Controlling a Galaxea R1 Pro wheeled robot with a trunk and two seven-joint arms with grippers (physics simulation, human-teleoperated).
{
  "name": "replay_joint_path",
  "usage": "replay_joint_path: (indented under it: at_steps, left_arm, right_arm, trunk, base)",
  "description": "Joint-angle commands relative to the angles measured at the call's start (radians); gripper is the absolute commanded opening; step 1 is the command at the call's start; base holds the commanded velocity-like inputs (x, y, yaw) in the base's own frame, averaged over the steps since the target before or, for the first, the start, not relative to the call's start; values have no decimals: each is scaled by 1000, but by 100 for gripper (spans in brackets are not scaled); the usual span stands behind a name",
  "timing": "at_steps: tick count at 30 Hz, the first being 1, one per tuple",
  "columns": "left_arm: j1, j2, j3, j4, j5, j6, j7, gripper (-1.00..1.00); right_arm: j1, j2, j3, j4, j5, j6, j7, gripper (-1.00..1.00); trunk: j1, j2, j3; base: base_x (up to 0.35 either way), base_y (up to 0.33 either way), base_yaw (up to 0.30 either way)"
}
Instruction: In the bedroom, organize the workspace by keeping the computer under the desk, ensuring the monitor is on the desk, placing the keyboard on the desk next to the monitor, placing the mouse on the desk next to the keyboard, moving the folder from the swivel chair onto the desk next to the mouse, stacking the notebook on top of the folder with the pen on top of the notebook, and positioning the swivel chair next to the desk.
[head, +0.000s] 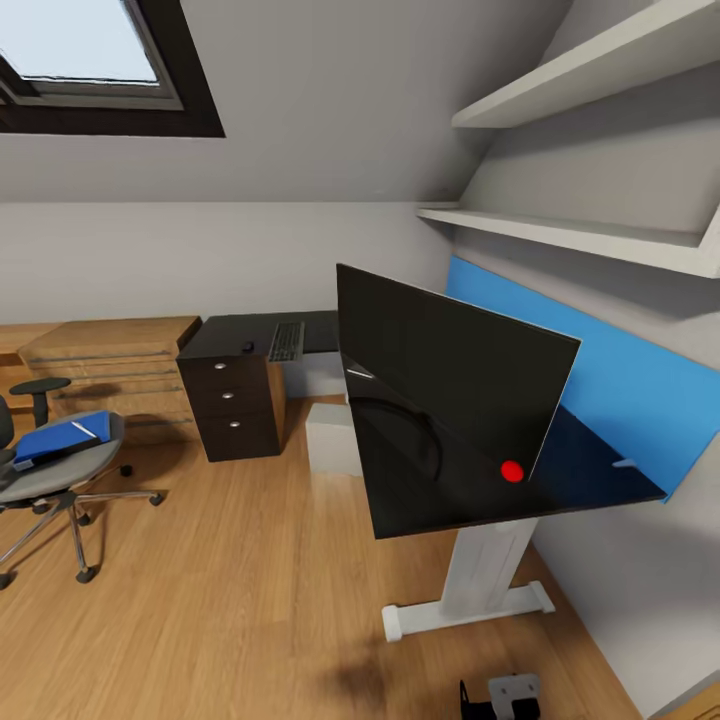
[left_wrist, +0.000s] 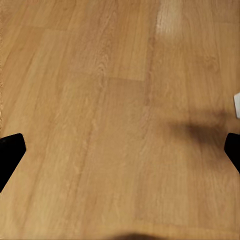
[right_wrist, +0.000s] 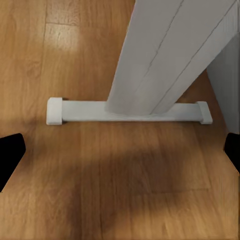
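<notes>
The monitor (head: 450, 395) stands on the near wing of the black desk (head: 590, 470), red dot at its lower corner. On the far wing, above the drawers (head: 232, 400), lie the keyboard (head: 286, 341) and the mouse (head: 247, 347). The grey computer (head: 333, 437) sits on the floor under the desk. At the left, the swivel chair (head: 45, 482) carries the blue folder (head: 62, 436). I cannot make out the notebook or the pen. My left gripper (left_wrist: 120, 155) is open over bare floor. My right gripper (right_wrist: 120, 155) is open, facing the desk's white leg (right_wrist: 165, 55).
A light wooden cabinet (head: 115, 365) stands against the far wall left of the desk. White shelves (head: 570, 235) and a blue wall panel (head: 640, 390) run along the right wall. The desk leg's foot (right_wrist: 130, 111) lies across the wooden floor (head: 240, 580).
</notes>
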Motion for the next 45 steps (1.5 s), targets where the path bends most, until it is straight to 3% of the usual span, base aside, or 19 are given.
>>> replay_joint_path:
  at_steps: [1,4,8,11,17,21,29,32,34,37,40,45]
  left_arm:
    - [-1,0,4,0,0,0,2,100]
    - [-1,1,4,0,0,6,2,100]
    - [-1,2,4,0,1,14,3,100]
    - [-1,2,4,0,1,15,4,100]
    - [-1,2,4,0,1,17,3,100]
    - [-1,2,4,0,1,17,3,100]
    - [-1,2,4,0,1,18,2,100]
    - [-1,2,3,0,0,18,2,100]
    - [-1,2,3,0,0,18,2,100]
    - [-1,2,3,0,0,18,2,100]
    - [-1,2,3,0,0,18,2,100]
    - [-1,2,3,0,0,18,2,100]
  right_arm:
    - [-1,-4,5,0,-12,-5,-4,100]
    - [-1,-17,-12,-1,-38,-16,-4,100]
    - [-1,-53,-69,-18,-114,-54,12,100]
    - [-1,-72,-95,-42,-148,-72,42,100]
    - [-1,-93,-117,-86,-198,-79,73,100]
    - [-1,-118,-121,-172,-242,-52,78,100]
    - [-1,-192,-133,-393,-282,196,75,100]
    - [-1,-227,-192,-475,-285,286,74,100]
    - [-1,-234,-228,-510,-286,322,74,100]
    - [-1,-244,-318,-593,-285,408,75,100]
    - [-1,-253,-362,-635,-284,452,76,100]
    - [-1,-295,-389,-666,-286,480,77,100]
  trunk:
    - [-4,7,2]
    - [-15,28,12]
    - [-31,56,24]
    - [-42,77,34]
    - [-65,119,52]
    - [-81,147,65]
    - [-111,203,90]
    - [-123,224,99]
    - [-130,238,106]
    - [-142,259,115]
    - [-153,280,124]
    - [-173,315,140]
  base:
    - [0,0,0]
    - [0,0,0]
    - [0,0,0]
    - [0,0,0]
    - [0,0,0]
    - [0,0,0]
    - [0,0,0]
    - [0,0,0]
    - [0,0,0]
    - [0,0,0]
    - [0,0,0]
    - [0,0,0]
